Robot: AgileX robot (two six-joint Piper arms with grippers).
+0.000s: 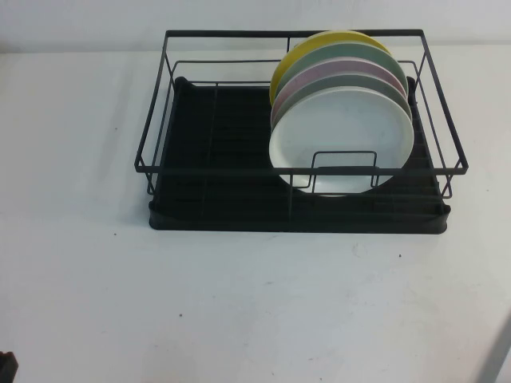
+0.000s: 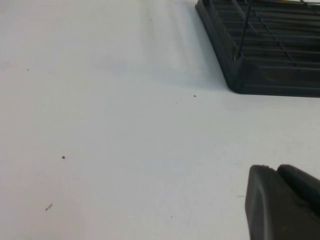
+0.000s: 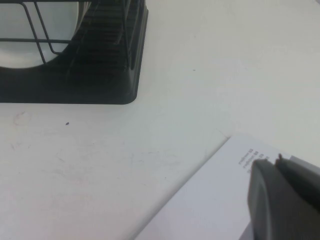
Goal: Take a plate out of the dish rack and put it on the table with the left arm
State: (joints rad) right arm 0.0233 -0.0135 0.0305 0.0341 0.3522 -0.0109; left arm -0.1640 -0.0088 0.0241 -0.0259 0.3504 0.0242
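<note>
The white plate (image 1: 343, 136) stands on edge at the front of a row of plates in the right half of the black dish rack (image 1: 215, 199). Part of it shows through the rack's wires in the right wrist view (image 3: 30, 45). My left gripper (image 2: 274, 169) is shut and empty, low over the bare table (image 1: 239, 303), off the rack's near left corner (image 2: 270, 55). Only a dark tip of it (image 1: 6, 365) shows at the high view's bottom left corner. My right gripper (image 3: 275, 160) is shut and empty over a white sheet of paper, off the rack's near right corner (image 3: 100, 60).
Behind the white plate stand a grey plate (image 1: 315, 96), a pink plate (image 1: 307, 80), a pale green plate (image 1: 363, 54) and a yellow plate (image 1: 319, 44). The rack's left half holds nothing. A printed paper sheet (image 3: 210, 200) lies on the table's near right.
</note>
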